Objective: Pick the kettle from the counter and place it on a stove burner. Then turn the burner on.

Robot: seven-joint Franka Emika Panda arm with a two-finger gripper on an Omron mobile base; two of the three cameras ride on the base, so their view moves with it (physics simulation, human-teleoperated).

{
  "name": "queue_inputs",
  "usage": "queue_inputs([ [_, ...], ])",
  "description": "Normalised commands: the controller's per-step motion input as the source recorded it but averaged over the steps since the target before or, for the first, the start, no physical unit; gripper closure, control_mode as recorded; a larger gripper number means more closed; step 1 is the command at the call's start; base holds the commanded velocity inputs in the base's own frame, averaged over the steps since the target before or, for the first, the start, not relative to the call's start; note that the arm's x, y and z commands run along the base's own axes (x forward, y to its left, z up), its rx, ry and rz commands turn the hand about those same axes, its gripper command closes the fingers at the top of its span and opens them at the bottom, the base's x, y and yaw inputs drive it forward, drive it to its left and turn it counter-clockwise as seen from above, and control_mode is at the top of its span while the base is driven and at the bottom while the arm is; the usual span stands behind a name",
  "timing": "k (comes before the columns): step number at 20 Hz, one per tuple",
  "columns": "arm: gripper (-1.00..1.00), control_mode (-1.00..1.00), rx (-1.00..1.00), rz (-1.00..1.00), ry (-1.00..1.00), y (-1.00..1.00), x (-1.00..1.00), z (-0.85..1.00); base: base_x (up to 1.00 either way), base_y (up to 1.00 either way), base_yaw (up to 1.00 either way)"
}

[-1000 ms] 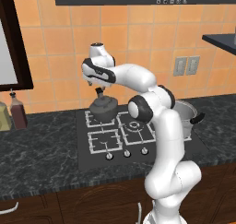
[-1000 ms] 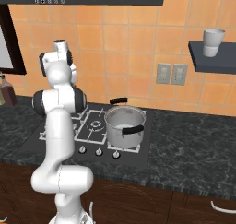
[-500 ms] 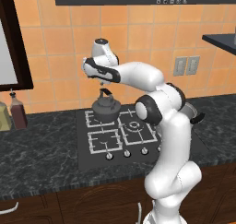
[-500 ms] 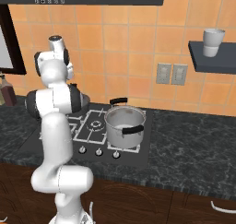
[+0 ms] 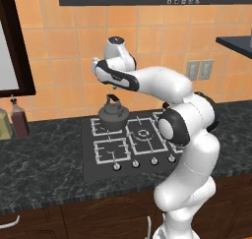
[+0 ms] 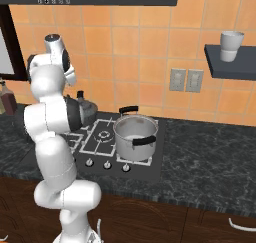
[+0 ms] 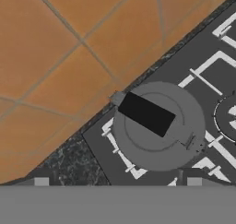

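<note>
Orange tiled wall behind dark counter (image 5: 44, 159). Steel pot (image 6: 134, 135) on cooktop's right side, brown bottle (image 5: 18, 119) far left. Kettle (image 5: 113, 115) sits on rear-left burner (image 5: 101, 127), centre frame, directly below gripper (image 5: 110, 90); jaws spread wide, holding nothing.

The kettle (image 5: 113, 115) sits on the rear left stove burner (image 5: 109, 125) of the cooktop (image 5: 93, 166), set into the surface (image 5: 39, 159). A pot (image 6: 135, 136) stands on the cooktop's right side. Bottles (image 5: 18, 117) stand far left by the wall. A cup (image 6: 232, 46) rests on a shelf (image 6: 230, 67) at right
</note>
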Motion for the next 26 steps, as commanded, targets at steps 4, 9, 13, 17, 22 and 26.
queue_inputs([
  [4, -1.0, -1.0, 0.0, 0.0, 0.0, -0.42, -0.91, 0.0, 0.0, 0.0, 0.0],
  [9, -1.0, -1.0, -0.04, 0.07, 0.09, -0.28, -0.63, 0.0, 0.0, 0.0, 0.0],
  [13, -1.0, -1.0, -0.2, 0.29, 0.29, 0.0, -0.42, 0.01, 0.0, 0.0, 0.0],
  [17, -1.0, -1.0, -0.29, 0.38, 0.34, 0.0, -0.35, 0.05, 0.0, 0.0, 0.0],
  [22, -1.0, -1.0, -0.21, 0.26, 0.12, 0.0, -0.32, -0.02, 0.0, 0.0, 0.0],
  [26, -1.0, -1.0, 0.02, 0.17, -0.08, -0.27, -0.47, -0.84, 0.0, 0.0, 0.0],
])
